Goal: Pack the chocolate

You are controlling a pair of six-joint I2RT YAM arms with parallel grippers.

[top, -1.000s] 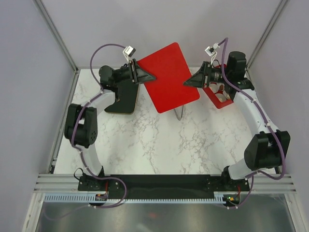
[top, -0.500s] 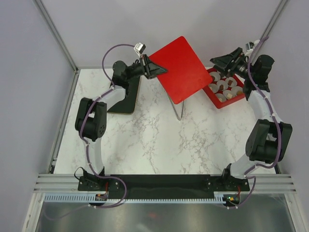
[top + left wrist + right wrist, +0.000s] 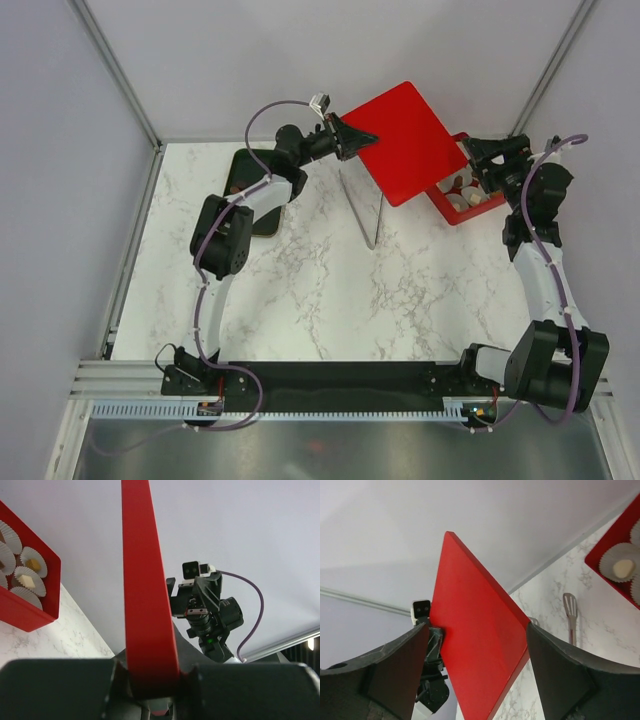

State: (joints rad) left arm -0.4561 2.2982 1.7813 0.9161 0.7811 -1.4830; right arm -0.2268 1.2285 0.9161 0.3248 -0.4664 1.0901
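At the far right corner of the marble table [image 3: 300, 290], the red box [image 3: 447, 212] sits half hidden by a flat red lid [image 3: 405, 140]. The lid is tilted and raised clear of the table, pinched by one edge in the left gripper [image 3: 350, 141]. Chocolate [image 3: 32, 564] lies inside the box, tan and cream pieces in white pleated paper cups [image 3: 9, 536] — from above the lid blocks only some of them. The right gripper [image 3: 480, 160] hangs over the box by the lid's right corner, fingers spread wide, gripping nothing. Metal tongs [image 3: 356, 205] lie on the marble near the lid's near corner — well left of them a black board [image 3: 265, 222] lies partly under the left arm.
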